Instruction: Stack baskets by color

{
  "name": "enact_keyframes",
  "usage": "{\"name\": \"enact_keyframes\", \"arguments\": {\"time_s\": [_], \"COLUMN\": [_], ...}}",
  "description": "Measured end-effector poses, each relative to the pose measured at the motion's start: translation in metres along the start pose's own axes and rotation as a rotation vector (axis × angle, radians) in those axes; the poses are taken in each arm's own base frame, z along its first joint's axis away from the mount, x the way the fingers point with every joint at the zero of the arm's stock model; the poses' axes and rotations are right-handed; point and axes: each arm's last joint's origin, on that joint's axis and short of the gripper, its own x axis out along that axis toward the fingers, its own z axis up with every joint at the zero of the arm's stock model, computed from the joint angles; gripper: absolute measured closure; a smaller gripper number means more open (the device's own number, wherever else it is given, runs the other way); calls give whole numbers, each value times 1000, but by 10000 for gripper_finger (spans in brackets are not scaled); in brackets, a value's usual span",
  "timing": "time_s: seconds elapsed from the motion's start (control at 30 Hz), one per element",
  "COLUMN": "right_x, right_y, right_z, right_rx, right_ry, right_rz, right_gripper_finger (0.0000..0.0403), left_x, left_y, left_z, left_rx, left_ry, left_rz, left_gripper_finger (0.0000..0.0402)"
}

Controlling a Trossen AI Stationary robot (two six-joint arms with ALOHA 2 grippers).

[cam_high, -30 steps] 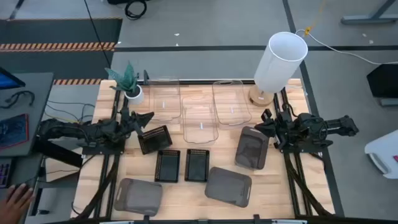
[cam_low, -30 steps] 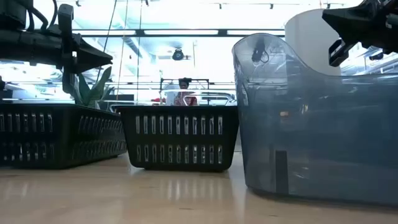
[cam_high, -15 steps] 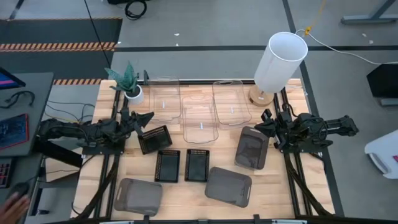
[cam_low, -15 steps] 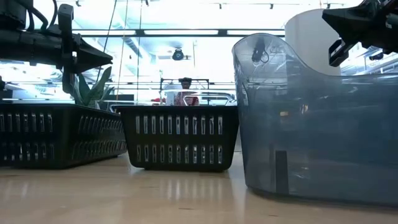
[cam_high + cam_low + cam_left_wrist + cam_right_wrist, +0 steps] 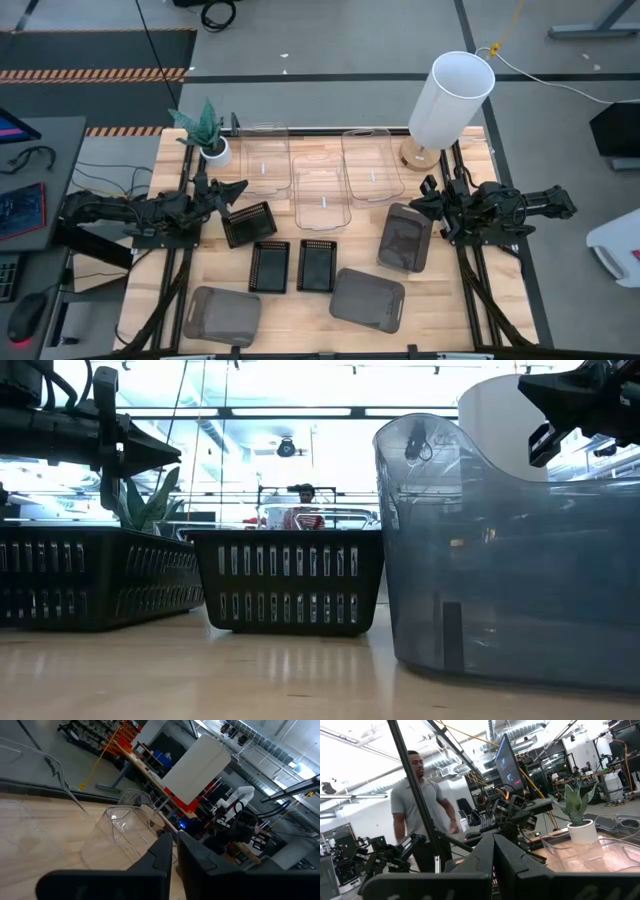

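Wooden tabletop (image 5: pixel 450 310) held all nine baskets unstacked, so stacking had seemingly not begun: left gripper (image 5: pixel 238 188), fingers pressed together, hovered just beside a tilted black basket (image 5: pixel 248 223), right gripper (image 5: pixel 420 207), likewise closed, near a grey basket (image 5: pixel 404 238); either must open first.

A pale wooden table (image 5: pixel 450 300) carries nine baskets, a potted plant (image 5: pixel 207 133) and a tall white cylinder (image 5: pixel 450 100); the plant stands just beyond the left gripper (image 5: pixel 234 188) and the cylinder just beyond the right gripper (image 5: pixel 425 200). Three clear baskets (image 5: pixel 322 176) are set side by side between the two grippers, towards the far edge. One black basket (image 5: pixel 248 223) lies tilted just beside the left gripper, two more (image 5: pixel 292 266) lie nearer the front, and of the three grey baskets (image 5: pixel 367 298) one (image 5: pixel 404 238) lies just beside the right gripper.
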Motion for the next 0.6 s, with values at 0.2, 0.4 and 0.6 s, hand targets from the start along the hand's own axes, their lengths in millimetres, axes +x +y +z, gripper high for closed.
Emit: {"name": "enact_keyframes", "arguments": {"time_s": [0.2, 0.4, 0.6], "right_x": [0, 0, 0], "right_y": [0, 0, 0], "right_z": [0, 0, 0], "right_rx": [0, 0, 1], "right_ry": [0, 1, 0], "right_rz": [0, 0, 0], "right_gripper_finger": [391, 391, 391], "left_x": [0, 0, 0], "left_y": [0, 0, 0], "left_z": [0, 0, 0], "left_rx": [0, 0, 0], "left_ry": [0, 0, 0], "left_rz": [0, 1, 0], "left_gripper_finger": [371, 365, 373]}}
